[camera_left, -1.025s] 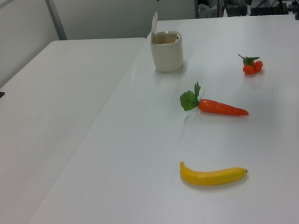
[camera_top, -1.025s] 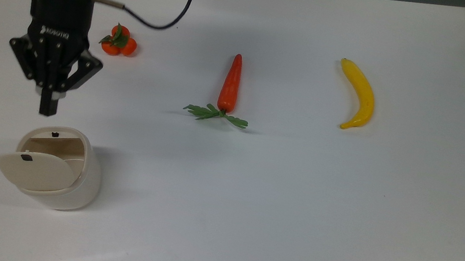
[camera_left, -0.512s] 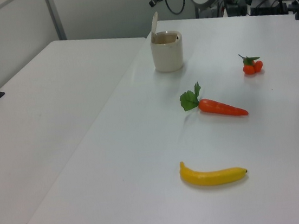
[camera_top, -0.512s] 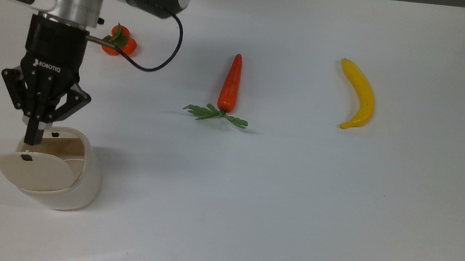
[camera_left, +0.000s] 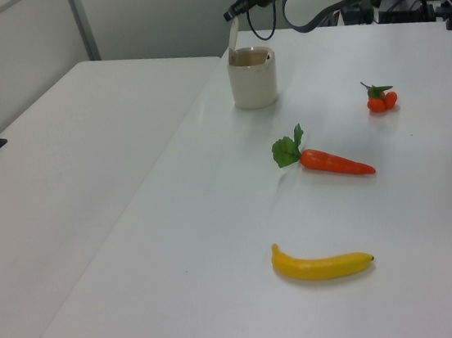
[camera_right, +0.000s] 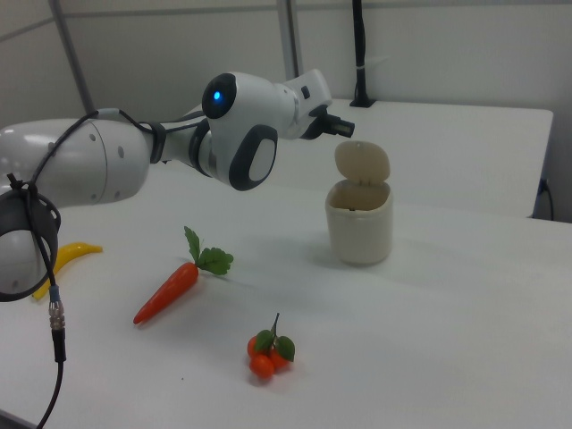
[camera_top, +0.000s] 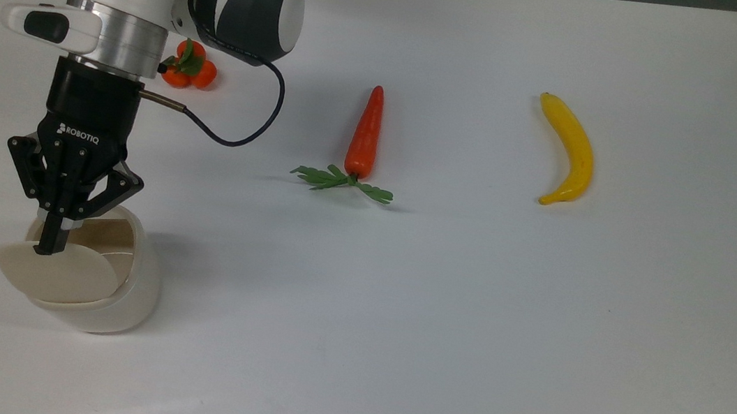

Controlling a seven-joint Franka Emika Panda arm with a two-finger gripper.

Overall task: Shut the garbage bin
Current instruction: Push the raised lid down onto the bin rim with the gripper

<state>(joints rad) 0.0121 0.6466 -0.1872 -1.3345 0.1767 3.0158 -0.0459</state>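
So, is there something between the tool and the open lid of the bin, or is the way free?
Nothing visible stands between them. The tool is already at the raised lid of the garbage bin. The carrot, banana and small tomatoes lie apart from it.

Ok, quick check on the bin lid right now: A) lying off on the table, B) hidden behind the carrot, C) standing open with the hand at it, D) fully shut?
C: in the right view the garbage bin has its lid standing upright, with the hand just behind its top edge.
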